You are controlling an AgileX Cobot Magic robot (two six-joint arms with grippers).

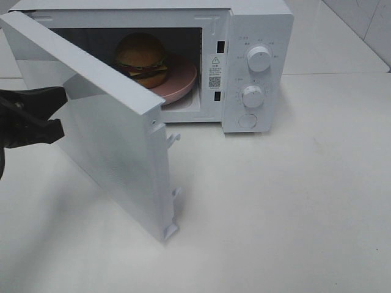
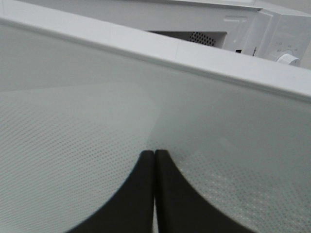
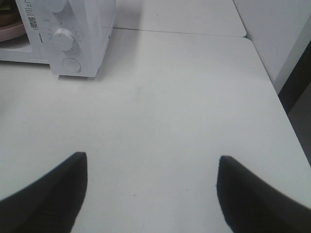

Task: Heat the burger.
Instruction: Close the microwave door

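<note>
While the microwave (image 1: 256, 24) stands with its door (image 1: 110, 134) swung wide toward the front of the table (image 3: 170, 97), you can see the burger (image 1: 142, 58) inside the oven. It sits on a pink plate (image 1: 183, 82), toward the right part of the chamber, and the plate's rim reaches close to the door opening.

Your left claw (image 2: 154, 154) is at the outer face of the door, on the left in the high view. Its two dark fingers (image 2: 138, 194) are pressed flat together with nothing between them, and the tips point at the dotted window panel. You cannot tell from these views whether the tips actually touch the glass.

Your right claw (image 3: 151, 158) is out of the high view. Its wrist camera shows the fingers spread wide over bare table, well apart from the microwave and holding nothing.

On the control panel, the upper knob (image 1: 258, 59) sits above the lower knob (image 1: 252, 96), with a round button (image 1: 247, 120) beneath them.
</note>
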